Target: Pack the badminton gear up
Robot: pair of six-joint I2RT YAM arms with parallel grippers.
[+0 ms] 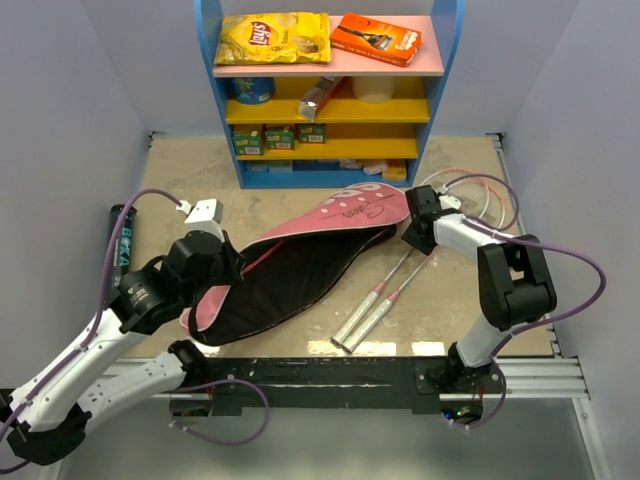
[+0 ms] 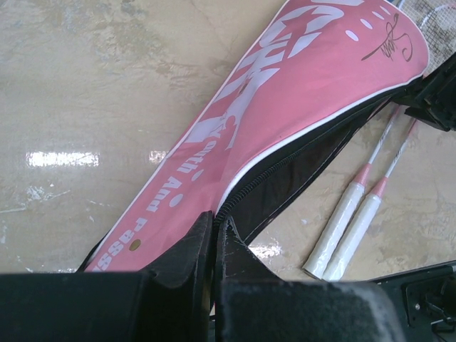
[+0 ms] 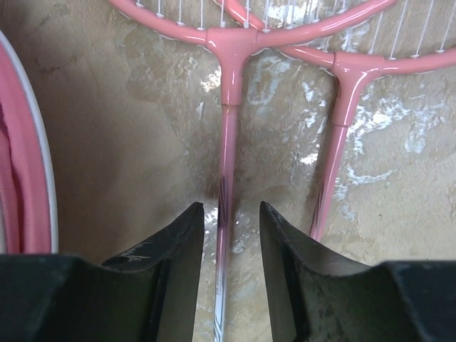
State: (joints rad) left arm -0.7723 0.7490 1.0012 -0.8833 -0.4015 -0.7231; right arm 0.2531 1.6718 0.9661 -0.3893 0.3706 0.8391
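The right pincer (image 1: 413, 226) is hanging low over the two rackets (image 1: 384, 296), near where the shafts meet the heads. Its jaws are standing partly open and gripping nothing. In the right wrist view the pink shaft of the left racket (image 3: 228, 142) is running straight between the two fingers. The gap is crossing it squarely, so closing looks likely to take that shaft alone. The right racket (image 3: 335, 142) is lying just outside the right-hand finger, close beside its twin but not between the jaws.

Both rackets are lying flat on the desk (image 1: 200, 180), side by side. Their white handles are pointing toward the near edge and their heads toward the far right, mostly hidden by the arm in the top view. The long axis is therefore slanting from near centre to far right.

The pink bag (image 1: 340, 214) is lying just to the left of them on a similar slant, its black inside gaping open. The left pincer (image 2: 217, 221) is clamped shut on the zipper edge of the bag near its narrow end, lifting the flap.

The right arm is plainly the nearer one to the rackets, and the left is busy with the bag. As I judge it, the racket will have to travel leftward, largely across its own length, to enter the opening.

A black tube (image 1: 118, 246) is lying well apart at the far left. I cannot see a shuttlecock.
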